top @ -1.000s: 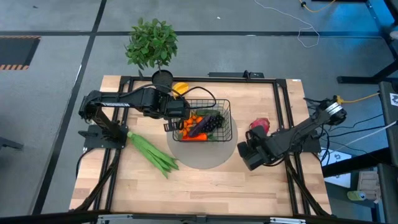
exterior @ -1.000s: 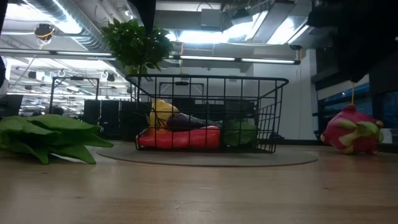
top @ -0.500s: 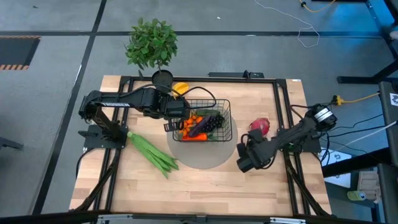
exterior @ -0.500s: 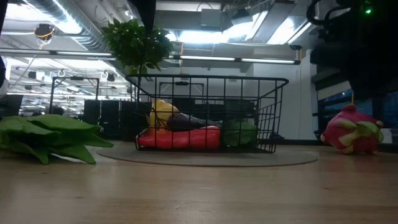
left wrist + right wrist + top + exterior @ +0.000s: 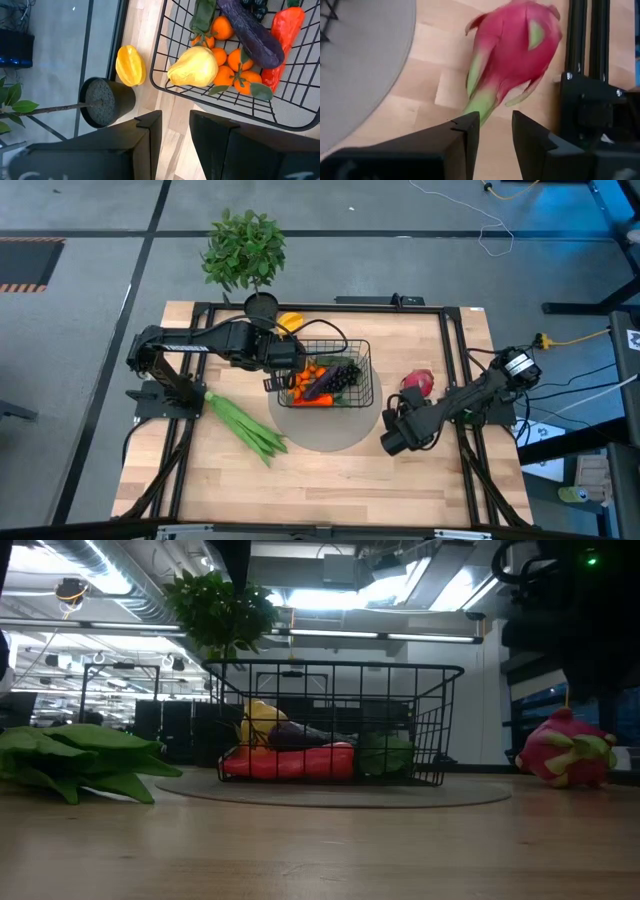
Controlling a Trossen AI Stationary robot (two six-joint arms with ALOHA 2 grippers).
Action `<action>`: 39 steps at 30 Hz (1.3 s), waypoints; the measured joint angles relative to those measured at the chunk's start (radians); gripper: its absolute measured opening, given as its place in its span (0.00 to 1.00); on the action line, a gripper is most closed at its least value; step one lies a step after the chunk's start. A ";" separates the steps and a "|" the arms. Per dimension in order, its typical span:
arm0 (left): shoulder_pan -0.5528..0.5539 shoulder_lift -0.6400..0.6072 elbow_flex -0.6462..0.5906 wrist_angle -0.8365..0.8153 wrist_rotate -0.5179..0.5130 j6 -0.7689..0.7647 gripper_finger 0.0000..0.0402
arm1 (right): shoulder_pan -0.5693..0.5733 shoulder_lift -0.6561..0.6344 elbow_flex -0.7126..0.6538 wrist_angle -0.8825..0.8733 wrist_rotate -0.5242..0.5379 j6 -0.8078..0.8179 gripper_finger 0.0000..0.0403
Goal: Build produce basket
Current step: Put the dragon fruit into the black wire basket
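Observation:
The black wire basket (image 5: 345,352) stands on a round grey mat (image 5: 325,435) mid-table. It holds oranges (image 5: 226,60), a purple eggplant (image 5: 250,32), a red pepper (image 5: 284,35), a yellow pear (image 5: 200,66) and dark grapes (image 5: 345,375). Green stalks (image 5: 245,425) lie flat on the table to its left. A pink dragon fruit (image 5: 512,55) lies on the wood right of the mat. My left gripper (image 5: 175,131) hangs open above the basket's left side, holding nothing. Just short of the dragon fruit's green tip, my right gripper (image 5: 495,127) is open and slants down.
A potted plant (image 5: 245,250) in a black pot (image 5: 102,102) stands at the table's far edge. A yellow star fruit (image 5: 131,65) lies beside it, outside the basket. Black frame rails (image 5: 580,45) run along the right side, close behind the dragon fruit.
My right gripper has sunk a little and tipped further downward near the dragon fruit, and is still moving slowly. Its fingers keep the same gap. Nothing on the table has moved.

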 joint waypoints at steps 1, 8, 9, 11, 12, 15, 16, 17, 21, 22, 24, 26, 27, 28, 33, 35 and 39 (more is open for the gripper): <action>0.000 0.000 0.000 0.000 0.000 0.000 0.22 | 0.000 0.000 0.000 0.000 0.000 0.003 0.26; 0.000 0.000 0.000 0.000 0.000 -0.007 0.22 | 0.000 0.000 -0.001 0.000 0.015 0.052 0.28; 0.000 0.000 0.000 0.000 0.000 -0.011 0.22 | 0.000 0.002 -0.001 0.000 0.016 0.071 0.29; 0.000 0.000 0.000 0.000 0.000 -0.025 0.22 | 0.000 0.013 -0.001 0.000 0.016 0.127 0.33; 0.000 0.000 0.000 0.000 0.000 -0.028 0.22 | 0.000 0.023 -0.001 0.000 0.018 0.154 0.36; 0.000 0.000 0.000 0.000 0.000 -0.027 0.22 | 0.000 0.069 -0.001 0.002 0.002 0.219 0.46; 0.000 0.000 0.000 0.000 0.000 -0.026 0.22 | 0.000 0.085 -0.001 0.003 -0.007 0.240 0.49; 0.000 0.000 0.000 0.000 0.000 -0.026 0.22 | 0.000 0.102 -0.001 0.003 -0.017 0.257 0.53; 0.000 0.000 0.000 0.000 0.000 -0.025 0.22 | 0.000 0.165 -0.002 0.005 -0.027 0.292 0.63; 0.000 0.000 0.000 0.000 0.000 -0.025 0.22 | -0.001 0.178 -0.002 0.008 -0.027 0.300 0.64; 0.000 0.000 0.000 0.000 0.000 -0.023 0.22 | -0.006 0.205 -0.002 0.021 -0.015 0.315 0.66; 0.000 0.000 0.000 0.000 0.000 -0.023 0.22 | -0.015 0.223 -0.002 0.049 0.006 0.312 0.66; 0.000 0.000 0.000 0.000 0.000 -0.023 0.22 | -0.021 0.230 -0.002 0.056 0.016 0.313 0.66; 0.000 0.000 0.000 0.000 0.000 -0.023 0.22 | -0.027 0.238 -0.002 0.056 0.028 0.313 0.66; 0.000 0.000 0.000 0.000 0.000 -0.023 0.22 | -0.062 0.271 -0.002 0.054 0.038 0.249 0.65; 0.000 0.000 0.000 0.000 0.000 -0.023 0.22 | -0.071 0.274 -0.002 0.056 0.019 0.202 0.62; 0.000 0.000 0.000 0.000 0.000 -0.023 0.22 | -0.077 0.275 -0.002 0.056 -0.001 0.150 0.49</action>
